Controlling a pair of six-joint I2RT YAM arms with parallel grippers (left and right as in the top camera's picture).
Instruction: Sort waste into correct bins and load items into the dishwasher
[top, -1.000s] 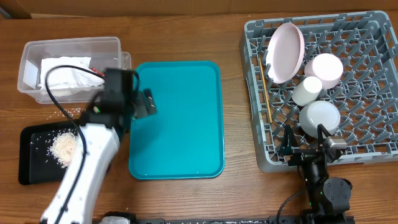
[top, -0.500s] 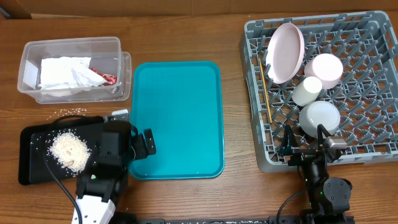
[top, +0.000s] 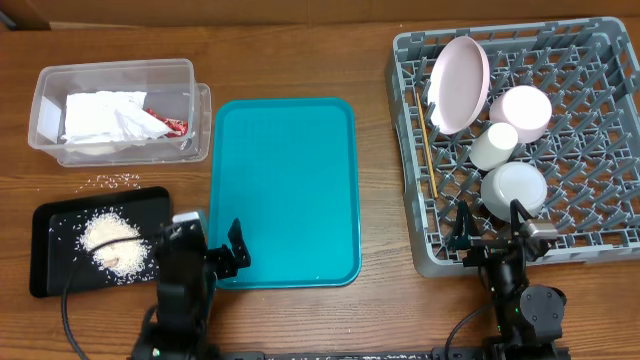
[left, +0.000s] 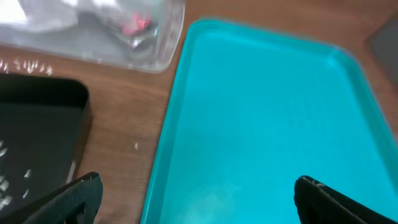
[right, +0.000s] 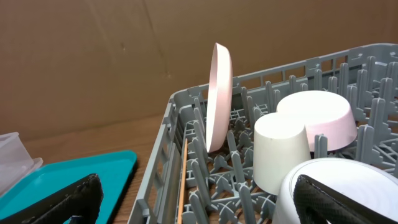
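Observation:
The grey dishwasher rack (top: 580, 60) holds a large pink-white plate (top: 460, 82) on edge, a pale bowl (top: 527, 110), a white cup (top: 493, 146), another round white dish (top: 514, 190) and wooden chopsticks (top: 428, 150). A clear tub (top: 45, 110) contains the white napkin (top: 105, 118) and red wrapper (top: 172, 126). Rice crumbs (top: 112, 245) lie in the black tray (top: 50, 265). My left gripper (top: 212, 240) is open and empty over the teal tray's near-left corner (left: 199, 202). My right gripper (top: 490, 225) is open at the rack's front edge (right: 199, 202), holding nothing.
The teal serving tray (top: 285, 190) lies bare between the bins and the rack. A few stray crumbs (top: 115, 181) sit on the wood between tub and black tray. In the right wrist view the plate (right: 219, 96), cup (right: 280, 152) and chopsticks (right: 183, 180) stand just ahead.
My left arm has pulled back from beside the tub towards the table's front edge, uncovering the tub and black tray. The right arm has not moved.

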